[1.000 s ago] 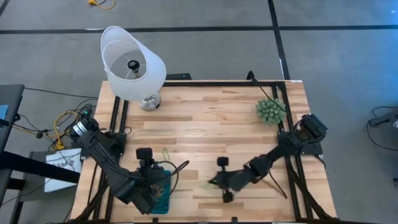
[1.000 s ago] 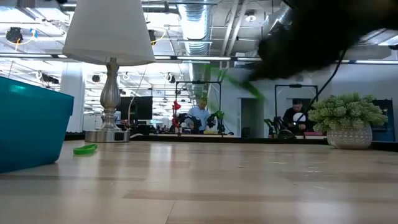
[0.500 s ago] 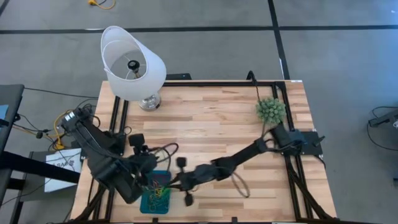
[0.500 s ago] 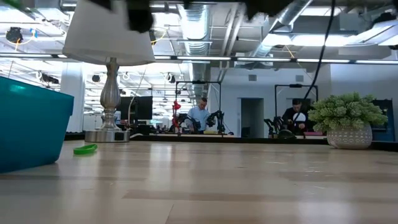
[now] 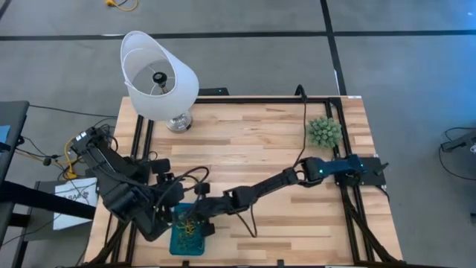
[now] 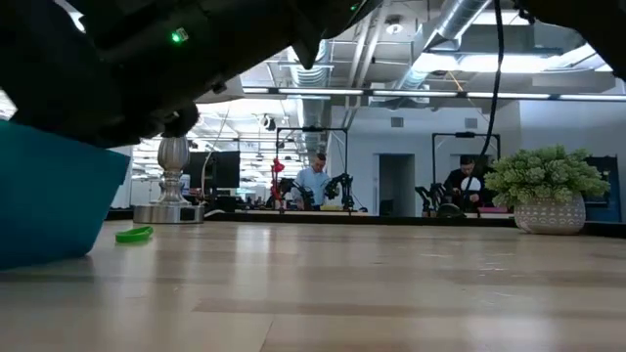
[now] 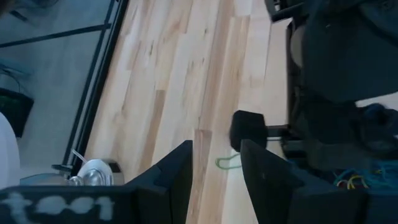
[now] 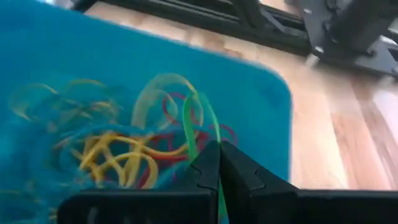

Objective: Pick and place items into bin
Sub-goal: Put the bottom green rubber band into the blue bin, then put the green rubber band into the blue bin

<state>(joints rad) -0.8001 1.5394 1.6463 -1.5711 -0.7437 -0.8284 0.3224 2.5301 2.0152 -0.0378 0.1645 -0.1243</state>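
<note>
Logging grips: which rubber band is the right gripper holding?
The green band, pinched between the right gripper's shut fingers above the bin; the yellow and red ones lie loose inside.

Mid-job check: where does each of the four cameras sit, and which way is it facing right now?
High: overhead, straight down; both arms meet at the shallow teal-blue bin.
Low: table height, facing the room; dark arm overhead, bin wall.
Left wrist: past the open left gripper onto wooden table and a loose green rubber band.
Right wrist: right gripper, shut on a green band, over the bin.
Shared: the loose band shows in low and left wrist.
</note>
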